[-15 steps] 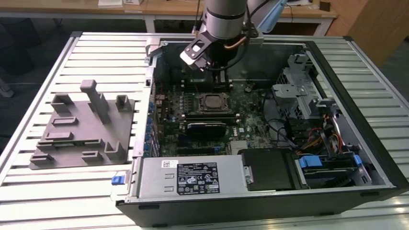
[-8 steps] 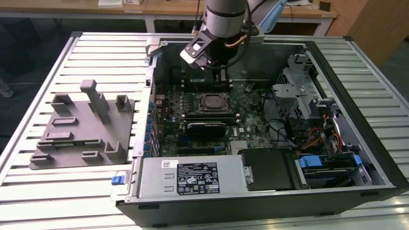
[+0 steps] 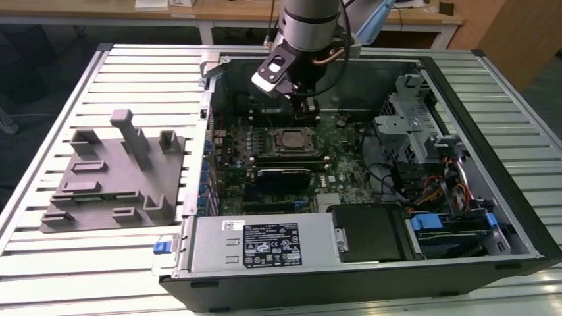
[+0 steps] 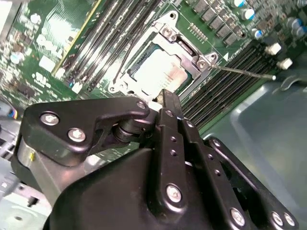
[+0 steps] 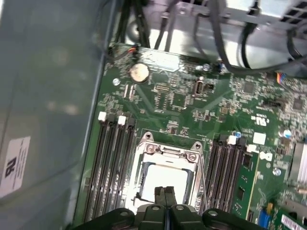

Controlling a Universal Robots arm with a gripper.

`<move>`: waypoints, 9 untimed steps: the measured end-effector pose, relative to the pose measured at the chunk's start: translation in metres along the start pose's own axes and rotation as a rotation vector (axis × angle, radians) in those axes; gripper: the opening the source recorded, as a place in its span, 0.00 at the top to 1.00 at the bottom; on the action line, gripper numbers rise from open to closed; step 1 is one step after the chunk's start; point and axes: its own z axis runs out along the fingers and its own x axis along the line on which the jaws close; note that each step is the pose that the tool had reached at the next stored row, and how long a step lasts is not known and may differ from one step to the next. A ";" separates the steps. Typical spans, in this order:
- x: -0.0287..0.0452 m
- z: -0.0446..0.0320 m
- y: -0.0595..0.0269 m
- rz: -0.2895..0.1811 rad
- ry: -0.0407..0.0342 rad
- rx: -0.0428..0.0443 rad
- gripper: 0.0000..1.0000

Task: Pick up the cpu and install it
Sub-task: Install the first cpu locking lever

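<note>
The cpu lies flat inside the open motherboard socket, its silver top showing in both wrist views. The socket's metal frame surrounds it. My gripper hangs inside the computer case, above the socket on the side toward the case's back wall. Its fingertips are pressed together with nothing between them, and they hover just above the cpu's edge. In the second wrist view the gripper stands in front of part of the socket.
Memory slots flank the socket on both sides. The thin socket lever sticks out sideways. A grey plastic fixture block sits on the table at the exterior view's left. The power supply and drive cage crowd the case.
</note>
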 end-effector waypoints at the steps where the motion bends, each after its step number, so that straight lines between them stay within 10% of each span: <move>1: 0.0000 0.0000 0.0000 -0.018 0.0001 0.0001 0.89; 9: 0.0000 0.0002 0.0000 -0.165 0.0011 0.0002 0.89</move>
